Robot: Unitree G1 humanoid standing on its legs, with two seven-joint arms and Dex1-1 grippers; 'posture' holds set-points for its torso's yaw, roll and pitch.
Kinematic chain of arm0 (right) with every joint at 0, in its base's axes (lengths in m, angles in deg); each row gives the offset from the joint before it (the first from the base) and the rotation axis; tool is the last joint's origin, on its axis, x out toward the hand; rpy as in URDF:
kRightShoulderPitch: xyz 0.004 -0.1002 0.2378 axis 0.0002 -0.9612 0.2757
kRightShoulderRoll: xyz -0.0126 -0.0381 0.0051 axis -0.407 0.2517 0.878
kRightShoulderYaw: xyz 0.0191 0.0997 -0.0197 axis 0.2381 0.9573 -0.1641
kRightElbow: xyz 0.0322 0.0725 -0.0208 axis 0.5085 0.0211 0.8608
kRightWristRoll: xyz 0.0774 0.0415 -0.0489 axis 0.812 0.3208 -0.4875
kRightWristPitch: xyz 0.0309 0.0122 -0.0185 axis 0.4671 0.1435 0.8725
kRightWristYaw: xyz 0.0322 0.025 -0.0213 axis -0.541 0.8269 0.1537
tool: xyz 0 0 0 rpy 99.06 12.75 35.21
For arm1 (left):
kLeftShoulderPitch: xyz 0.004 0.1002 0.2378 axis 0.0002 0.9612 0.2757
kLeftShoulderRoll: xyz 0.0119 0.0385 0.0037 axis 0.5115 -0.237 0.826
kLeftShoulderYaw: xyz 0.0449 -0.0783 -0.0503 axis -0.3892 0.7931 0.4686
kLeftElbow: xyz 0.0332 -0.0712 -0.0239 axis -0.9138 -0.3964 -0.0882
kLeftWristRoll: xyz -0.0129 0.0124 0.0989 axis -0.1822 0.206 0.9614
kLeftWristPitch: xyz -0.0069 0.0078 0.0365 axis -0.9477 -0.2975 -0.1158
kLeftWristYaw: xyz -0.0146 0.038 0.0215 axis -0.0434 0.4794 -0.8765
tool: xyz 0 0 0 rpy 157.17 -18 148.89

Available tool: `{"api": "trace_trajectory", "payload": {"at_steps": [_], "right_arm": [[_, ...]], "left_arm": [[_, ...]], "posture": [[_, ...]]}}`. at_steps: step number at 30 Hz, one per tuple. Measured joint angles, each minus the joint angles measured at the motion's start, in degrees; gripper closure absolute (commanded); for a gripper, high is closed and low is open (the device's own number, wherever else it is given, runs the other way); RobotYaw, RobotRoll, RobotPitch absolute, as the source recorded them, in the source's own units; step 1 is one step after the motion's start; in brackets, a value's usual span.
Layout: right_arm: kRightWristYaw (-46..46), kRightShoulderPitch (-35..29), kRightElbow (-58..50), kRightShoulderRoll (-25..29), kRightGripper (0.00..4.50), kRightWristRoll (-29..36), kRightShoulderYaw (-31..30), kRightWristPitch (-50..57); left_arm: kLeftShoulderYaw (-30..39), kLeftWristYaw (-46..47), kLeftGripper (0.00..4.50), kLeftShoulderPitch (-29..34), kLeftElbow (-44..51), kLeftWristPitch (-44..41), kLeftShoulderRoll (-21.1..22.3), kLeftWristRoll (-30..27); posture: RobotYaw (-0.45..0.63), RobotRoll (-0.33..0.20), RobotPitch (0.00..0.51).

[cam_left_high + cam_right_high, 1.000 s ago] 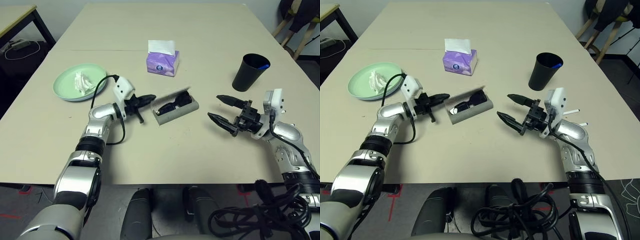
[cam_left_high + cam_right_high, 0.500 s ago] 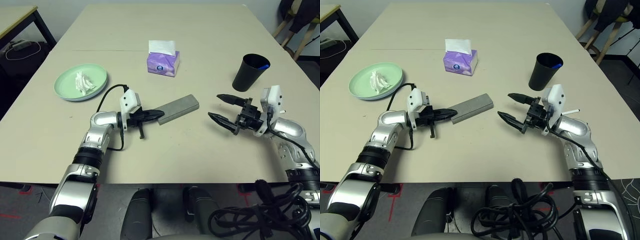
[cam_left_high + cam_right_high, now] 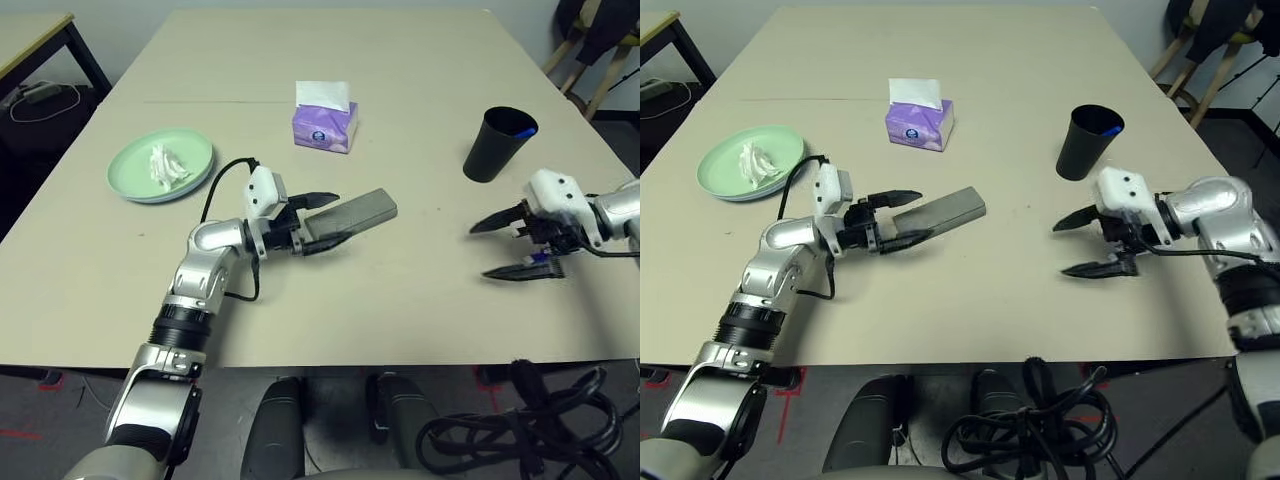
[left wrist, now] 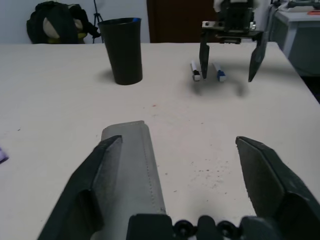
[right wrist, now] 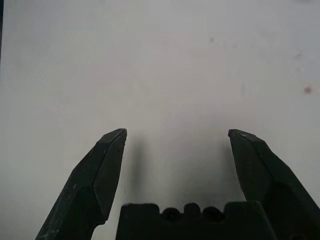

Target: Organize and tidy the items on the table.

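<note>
Lying closed on the beige tabletop (image 3: pixel 420 290), the grey glasses case (image 3: pixel 350 217) sits near the middle, angled, its near end between the spread fingers of the left gripper (image 3: pixel 322 221). One finger (image 4: pixel 100 170) runs just beside the case's long side; whether it touches cannot be told. The other finger (image 4: pixel 265 175) stands well clear over bare tabletop. The case is not pinched.

Right gripper (image 3: pixel 502 247) hangs at the right side of the tabletop, pointing inward and down, fingers (image 5: pixel 102 170) spread wide with nothing between them; the right wrist view looks down on bare tabletop.

Black cup (image 3: pixel 497 143) stands upright on the far right, beyond the right gripper, with something blue showing at its rim. In the left wrist view two small pens (image 4: pixel 206 71) with white barrels lie on the tabletop near the right gripper, to the side of the cup.

Mint green plate (image 3: pixel 185 178) rests at the left, stacked on what looks like a second pale plate, carrying the crumpled white tissue (image 3: pixel 165 165). Purple tissue box (image 3: pixel 325 125) stands on the far centre, a white sheet poking up from it, well apart from the case.

A smaller tan table (image 3: pixel 30 35) with black legs sits at the far left corner.
</note>
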Motion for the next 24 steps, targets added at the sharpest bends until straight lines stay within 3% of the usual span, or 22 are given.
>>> {"api": "trace_trajectory", "payload": {"at_steps": [10, 24], "right_arm": [[-0.08, 10.89, 13.31, 1.14, 0.00, -12.30, -9.24, -16.40], [1.55, 13.14, 19.95, 1.59, 0.00, -22.27, -9.02, -22.49]], "left_arm": [[-1.31, -2.32, 0.04, 0.16, -0.64, 5.37, 0.01, 0.25], [-2.99, -5.55, 0.04, 0.15, -2.49, 8.14, 1.57, 1.10]], "posture": [[0.00, 0.000, 0.162], [-0.01, 0.000, 0.181]]}}
